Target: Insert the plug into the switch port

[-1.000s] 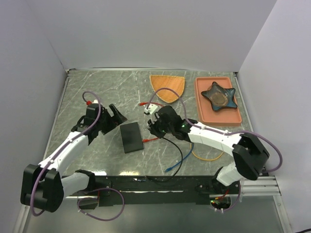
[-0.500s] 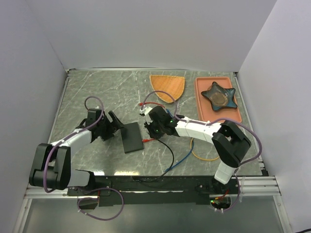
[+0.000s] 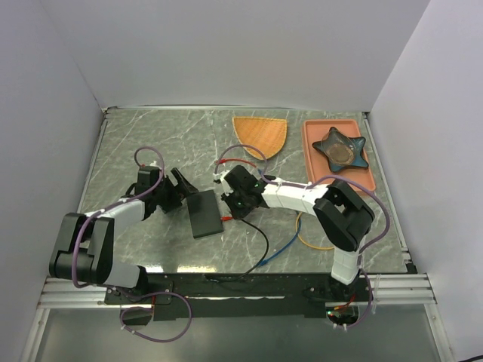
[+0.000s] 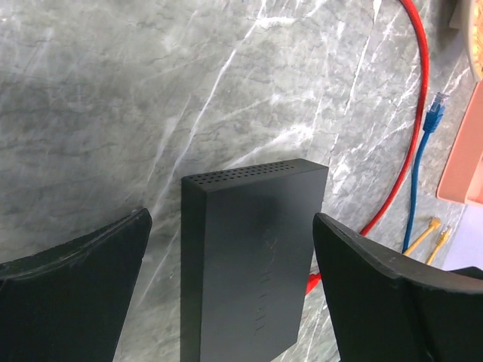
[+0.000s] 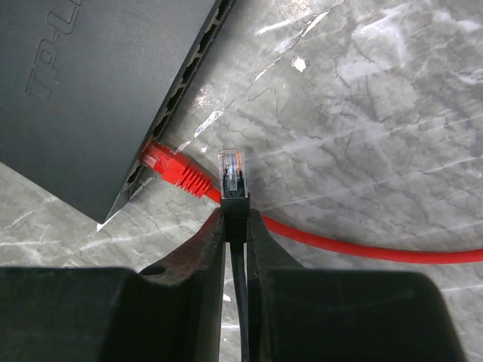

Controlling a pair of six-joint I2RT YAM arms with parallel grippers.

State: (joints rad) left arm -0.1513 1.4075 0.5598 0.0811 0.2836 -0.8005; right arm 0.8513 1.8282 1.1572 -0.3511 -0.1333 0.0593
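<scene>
The switch, a flat matte-black box (image 3: 204, 213), lies mid-table; it also shows in the left wrist view (image 4: 253, 264) and the right wrist view (image 5: 83, 75). Its row of ports (image 5: 189, 72) runs along the long edge facing my right gripper. A red plug (image 5: 175, 167) sits in the port nearest the corner. My right gripper (image 3: 233, 202) (image 5: 235, 219) is shut on a black cable's clear-tipped plug (image 5: 232, 175), held just off the port edge, beside the red plug. My left gripper (image 3: 183, 196) (image 4: 230, 222) is open, one finger on each side of the box's end, not touching it.
The red cable (image 5: 362, 245) trails across the table under the held plug. Blue (image 3: 278, 250) and yellow (image 3: 321, 243) cables lie near the front right. An orange tray (image 3: 317, 172) with a blue star-shaped dish (image 3: 341, 148) and an orange fan-shaped piece (image 3: 260, 134) are at the back.
My left gripper has come down until it straddles the box's end. My right gripper has lowered the black plug, close to the box's port edge.
</scene>
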